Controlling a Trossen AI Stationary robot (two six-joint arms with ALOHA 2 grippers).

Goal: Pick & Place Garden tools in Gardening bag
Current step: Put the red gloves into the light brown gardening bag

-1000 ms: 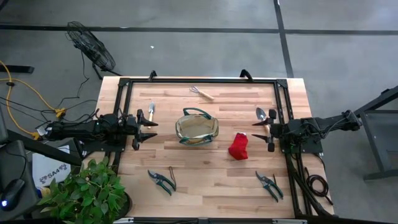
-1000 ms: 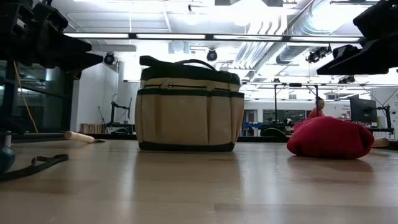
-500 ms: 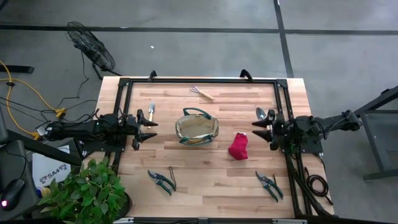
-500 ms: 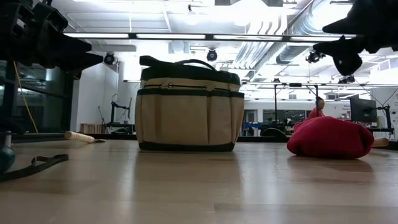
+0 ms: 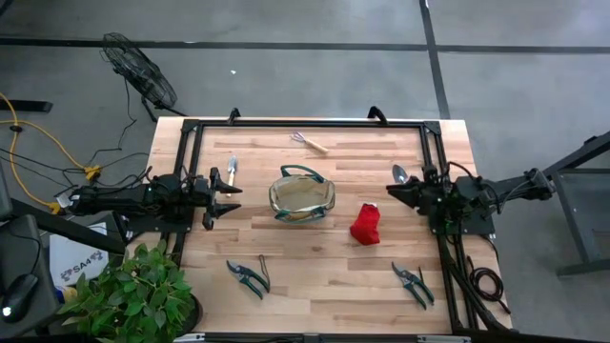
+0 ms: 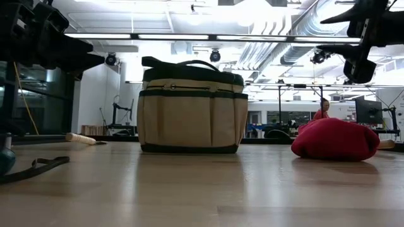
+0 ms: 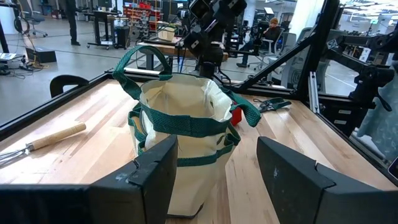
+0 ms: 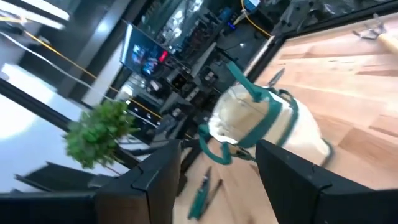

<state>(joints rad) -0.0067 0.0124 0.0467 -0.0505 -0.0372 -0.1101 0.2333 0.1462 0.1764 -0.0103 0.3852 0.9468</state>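
The beige-olive gardening bag (image 5: pixel 301 195) stands upright on its base mid-table, mouth open; it also shows in the low view (image 6: pixel 189 113) and in both wrist views (image 7: pixel 180 124) (image 8: pixel 261 118). The red glove (image 5: pixel 365 225) lies on the table right of the bag. My left gripper (image 5: pixel 233 199) is open and empty left of the bag, above the table. My right gripper (image 5: pixel 391 190) is open and empty, right of the glove, rolled so that in the low view (image 6: pixel 344 31) one finger stands above the other. One trowel (image 5: pixel 231 170) lies by the left gripper, another (image 5: pixel 401 174) just beyond the right gripper.
The wire rake (image 5: pixel 308 142) lies on the table beyond the bag. One pair of shears (image 5: pixel 250 276) lies near left, another (image 5: pixel 414 283) near right. A black frame (image 5: pixel 305 124) runs around the table. A potted plant (image 5: pixel 133 295) stands off the near left corner.
My right gripper has rolled about its own axis and risen a little, moving slightly toward the table's far edge; its fingers, side by side before, now stand one above the other. It stays open. The tools and the bag have kept still.
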